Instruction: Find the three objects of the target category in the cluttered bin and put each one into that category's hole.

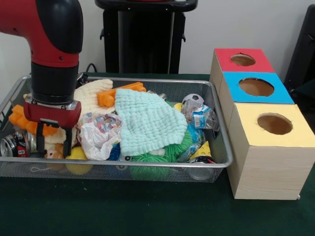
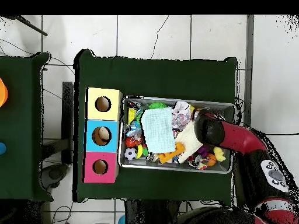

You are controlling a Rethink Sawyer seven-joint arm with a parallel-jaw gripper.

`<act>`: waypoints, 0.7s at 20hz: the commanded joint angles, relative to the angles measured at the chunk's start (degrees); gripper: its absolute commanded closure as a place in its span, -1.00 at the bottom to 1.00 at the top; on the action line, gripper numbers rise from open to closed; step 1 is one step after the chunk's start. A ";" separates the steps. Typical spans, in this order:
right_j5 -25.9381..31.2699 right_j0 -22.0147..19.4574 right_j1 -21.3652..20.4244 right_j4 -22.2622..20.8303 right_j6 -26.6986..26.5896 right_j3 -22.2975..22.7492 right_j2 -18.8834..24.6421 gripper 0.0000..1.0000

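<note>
A pale mint quilted cloth [image 1: 150, 120] lies draped over a spiky green rubber ball [image 1: 147, 162], with an orange plastic block [image 1: 118, 93] just behind it — touching a cream knitted cloth [image 1: 91, 96]. A small black-and-white football [image 1: 193, 100] sits near a crumpled clear plastic wrapper [image 1: 202, 118]. Beside them, on the dark green table [image 1: 98, 211], stand blue-topped [image 1: 256, 87] and yellow-topped [image 1: 273, 124] wooden boxes.

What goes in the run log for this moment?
arm: down in basket, left end in front view | gripper: open, over tan plush toy | red-topped hole: nothing seen inside
</note>
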 commanded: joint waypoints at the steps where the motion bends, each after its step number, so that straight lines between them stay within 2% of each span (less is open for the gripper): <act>1: -3.88 -0.74 5.12 -1.58 6.90 3.50 1.92 -1.00; 14: -4.43 -0.06 6.64 -0.89 7.14 2.55 1.11 -1.00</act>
